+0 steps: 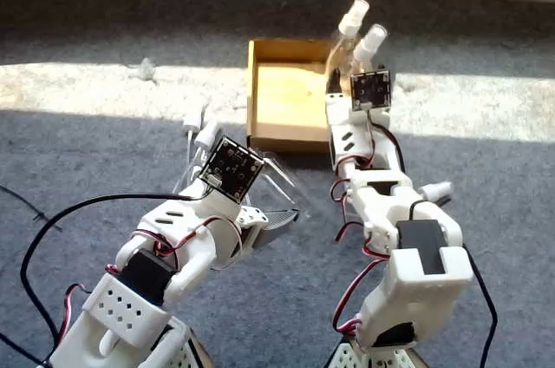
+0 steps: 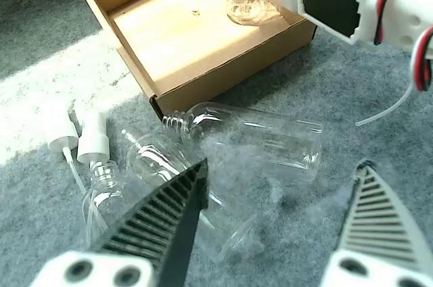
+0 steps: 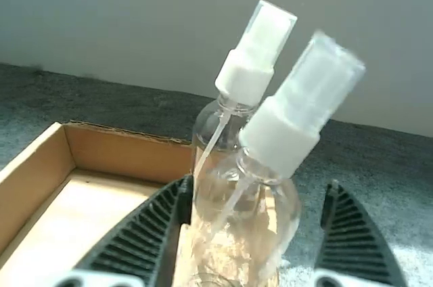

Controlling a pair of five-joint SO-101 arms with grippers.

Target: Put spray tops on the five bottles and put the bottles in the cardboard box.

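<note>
The cardboard box (image 1: 253, 95) lies open on the grey carpet. Two clear bottles with white spray tops (image 3: 257, 63) (image 3: 298, 114) stand at its far right side. My right gripper (image 3: 247, 229) is open around the nearer one, with a gap at one finger. My left gripper (image 2: 283, 165) hangs open above clear bottles lying in front of the box. One open-necked bottle (image 2: 254, 138) lies across, a second (image 2: 179, 179) lies beside it, and a third (image 2: 101, 189) wears a spray top. A loose spray top (image 2: 57, 135) lies next to that one.
Another loose spray top (image 1: 436, 189) with its tube lies on the carpet beside the right arm. A small clear object (image 1: 146, 69) sits far left of the box. A black cable (image 1: 52, 220) runs over the carpet left of the left arm.
</note>
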